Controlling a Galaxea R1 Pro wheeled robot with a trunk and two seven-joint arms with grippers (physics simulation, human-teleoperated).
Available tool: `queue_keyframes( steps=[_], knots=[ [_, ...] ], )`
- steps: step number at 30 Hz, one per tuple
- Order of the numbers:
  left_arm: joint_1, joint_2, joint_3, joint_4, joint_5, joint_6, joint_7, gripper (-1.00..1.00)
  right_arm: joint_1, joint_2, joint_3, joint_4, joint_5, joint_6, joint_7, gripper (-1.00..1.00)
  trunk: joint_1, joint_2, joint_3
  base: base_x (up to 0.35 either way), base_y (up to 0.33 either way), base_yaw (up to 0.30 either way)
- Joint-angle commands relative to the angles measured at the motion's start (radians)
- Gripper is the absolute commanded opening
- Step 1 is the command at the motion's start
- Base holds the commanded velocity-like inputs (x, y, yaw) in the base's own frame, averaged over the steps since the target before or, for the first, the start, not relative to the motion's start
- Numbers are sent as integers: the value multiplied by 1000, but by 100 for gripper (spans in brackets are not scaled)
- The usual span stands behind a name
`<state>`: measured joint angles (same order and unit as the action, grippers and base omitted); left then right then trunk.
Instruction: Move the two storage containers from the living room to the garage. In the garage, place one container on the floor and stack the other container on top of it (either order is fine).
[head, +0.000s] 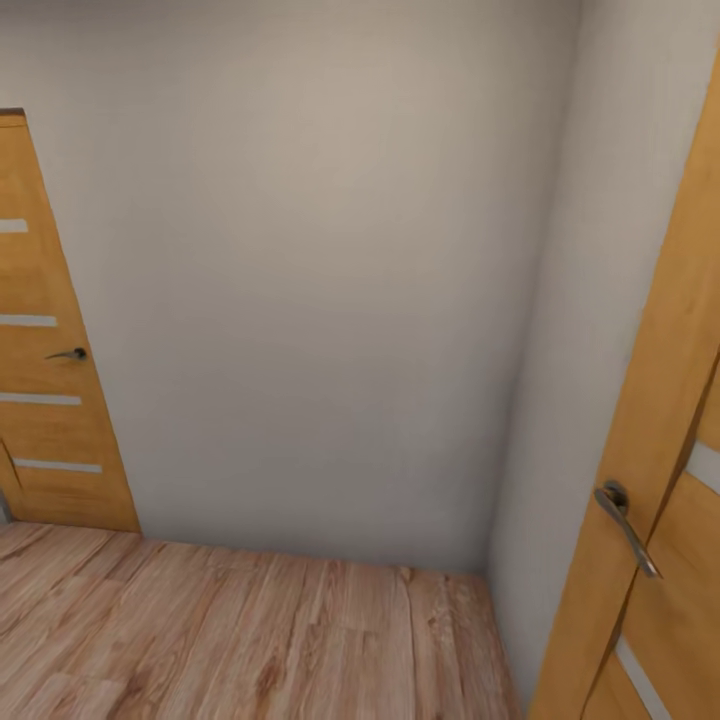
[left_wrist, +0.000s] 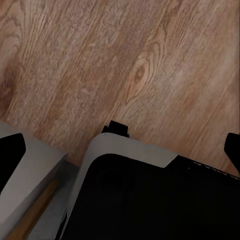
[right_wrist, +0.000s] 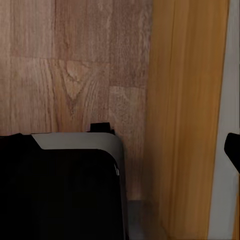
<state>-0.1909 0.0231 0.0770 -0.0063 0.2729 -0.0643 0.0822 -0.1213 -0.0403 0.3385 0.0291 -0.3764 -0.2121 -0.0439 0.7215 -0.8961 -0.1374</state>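
Facing a white wall (head: 320, 280) corner over plank floor (head: 250, 640), doors (head: 50, 380) both sides; grippers' state impossible to tell

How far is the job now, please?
Nothing looks done: no container is in sight. The robot faces a white wall corner between two wooden doors, on wood plank floor, not grey garage floor. Fetching, carrying and stacking both containers remain.
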Motion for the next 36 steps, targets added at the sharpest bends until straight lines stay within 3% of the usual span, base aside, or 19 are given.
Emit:
queue_keyframes(
  steps=[1, 26, 36],
  knots=[
    [-1, 0, 7, 1, 0, -3, 1, 100, -1, 0, 8, 3, -7, -5, -1, 100, 1, -1, -1, 319, 0, 0],
    [-1, 0, 7, 1, -1, -3, 1, 100, -1, 1, 5, 3, -7, -8, -2, 100, 1, -1, -1, 319, 0, 1],
    [-1, 0, 7, 1, -1, -3, 1, 100, -1, 0, 6, 3, -7, -8, -2, 100, 1, -1, -1, 319, 0, 207]
  ],
)
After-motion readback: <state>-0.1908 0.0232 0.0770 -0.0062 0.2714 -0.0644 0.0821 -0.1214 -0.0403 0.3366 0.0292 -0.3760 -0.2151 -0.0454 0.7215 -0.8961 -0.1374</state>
